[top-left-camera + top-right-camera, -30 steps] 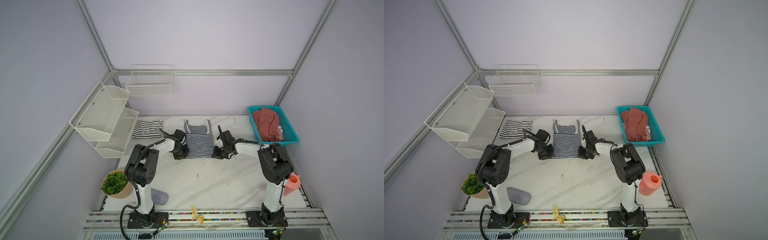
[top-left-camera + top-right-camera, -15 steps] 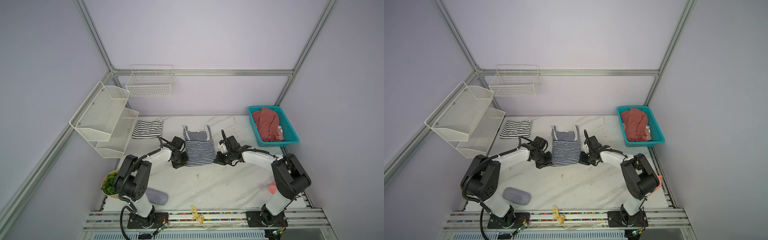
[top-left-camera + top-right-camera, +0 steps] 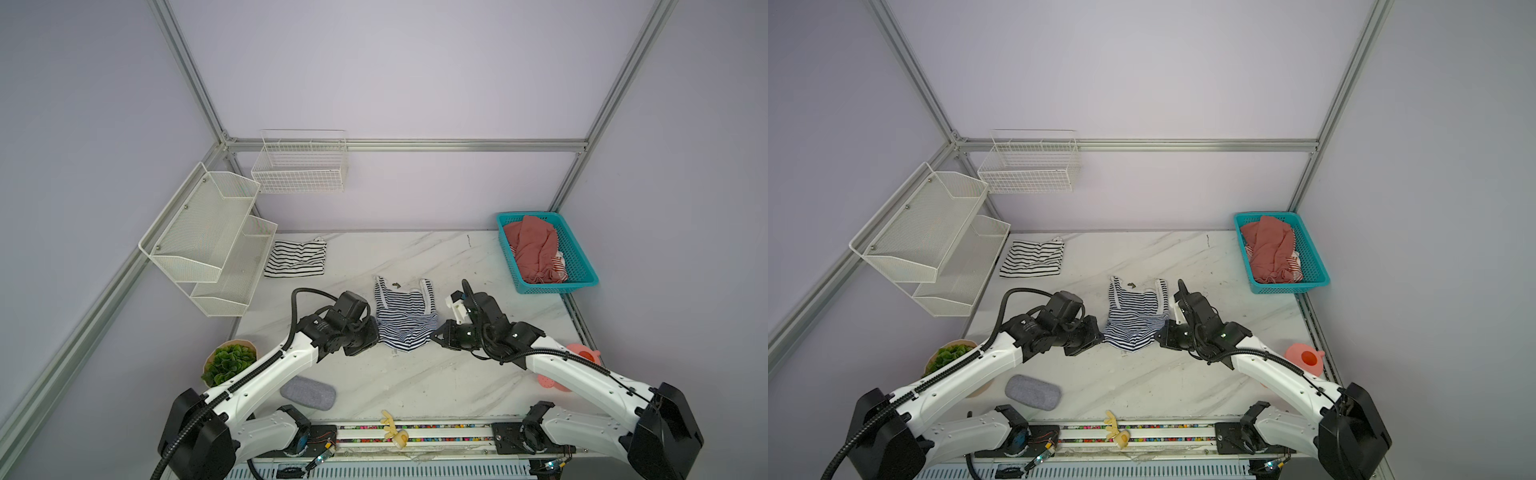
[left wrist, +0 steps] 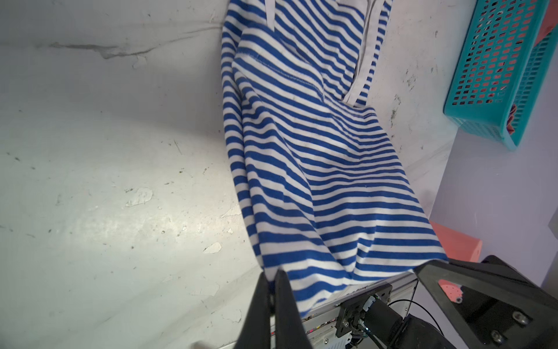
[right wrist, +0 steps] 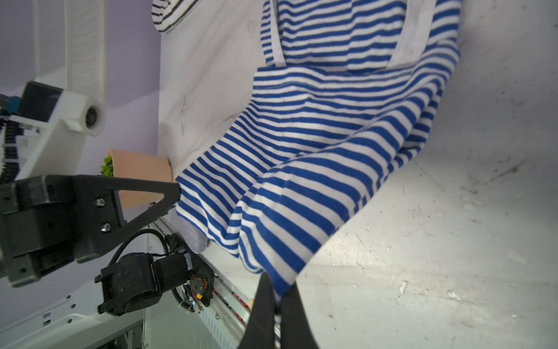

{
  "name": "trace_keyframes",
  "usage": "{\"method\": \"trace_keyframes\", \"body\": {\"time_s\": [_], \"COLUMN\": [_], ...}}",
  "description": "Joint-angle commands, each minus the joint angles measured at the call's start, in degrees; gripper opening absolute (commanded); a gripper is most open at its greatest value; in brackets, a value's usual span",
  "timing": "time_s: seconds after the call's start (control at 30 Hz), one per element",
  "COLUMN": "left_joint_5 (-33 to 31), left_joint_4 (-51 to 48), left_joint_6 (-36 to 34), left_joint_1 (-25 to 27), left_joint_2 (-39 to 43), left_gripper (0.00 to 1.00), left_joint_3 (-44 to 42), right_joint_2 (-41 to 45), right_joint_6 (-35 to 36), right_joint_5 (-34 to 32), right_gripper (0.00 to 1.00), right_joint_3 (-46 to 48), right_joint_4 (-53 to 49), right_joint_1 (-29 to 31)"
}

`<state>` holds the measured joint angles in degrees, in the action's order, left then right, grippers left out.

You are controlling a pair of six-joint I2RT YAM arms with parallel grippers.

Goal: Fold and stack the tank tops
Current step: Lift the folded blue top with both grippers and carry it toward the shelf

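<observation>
Navy-striped tank top (image 3: 405,320): located mid-table. Its strap end lies flat on the far side, and its near edge is raised off the surface, sagging between my two arms. Left gripper (image 4: 271,279): pressed together, pinching one near corner of the cloth. Right gripper (image 5: 277,287): likewise pinching the opposite near corner. White black-striped tank top (image 3: 296,258): folded, at the back left of the table, well apart from the work.

Step in hand: I judge this to be the fold of the near edge over toward the straps. To do it well I should keep both corners level and evenly taut and carry them across together. I should then lower them square to the strap end without dragging the part that lies flat. Uneven pull would likely skew the fold, and the slack middle may crease.

Surface: white marble-pattern table (image 3: 415,386), scuffed and speckled, with chips visible in the wrist views. Also present:
- teal basket (image 3: 557,286) holding red cloth (image 3: 534,249) at back right
- potted plant (image 3: 228,363)
- grey pad (image 3: 307,392)
- pink plastic vessel (image 3: 582,357)

Room: lilac walls and aluminium frame, with a white mesh shelf (image 3: 208,237) and a wire basket (image 3: 299,166) mounted toward the left.
</observation>
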<state>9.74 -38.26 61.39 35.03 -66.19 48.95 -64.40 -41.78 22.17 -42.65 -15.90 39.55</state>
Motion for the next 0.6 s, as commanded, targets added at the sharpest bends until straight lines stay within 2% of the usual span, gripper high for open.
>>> {"method": "trace_keyframes", "body": {"time_s": [0.0,0.23,0.57], "left_joint_5": [-3.4,-8.9,-6.0], "left_joint_4": [-3.1,-4.6,-5.1], "left_joint_6": [1.3,-3.4,-9.3], "left_joint_1": [0.2,-0.7,-4.1], "left_joint_2": [0.1,-4.7,-13.9], "left_gripper": [0.0,0.0,0.0], "left_joint_3": [4.6,15.8,29.5], "right_joint_2": [-0.1,-6.6,-13.0], "right_joint_6": [-2.6,-1.3,2.6], "right_joint_5": [-2.3,-3.6,0.2], "right_gripper": [0.0,0.0,0.0], "right_joint_3": [-2.7,-9.2,-15.5], "right_joint_4": [-2.1,-3.3,-2.4], "right_joint_1": [0.3,-0.8,-8.2]}}
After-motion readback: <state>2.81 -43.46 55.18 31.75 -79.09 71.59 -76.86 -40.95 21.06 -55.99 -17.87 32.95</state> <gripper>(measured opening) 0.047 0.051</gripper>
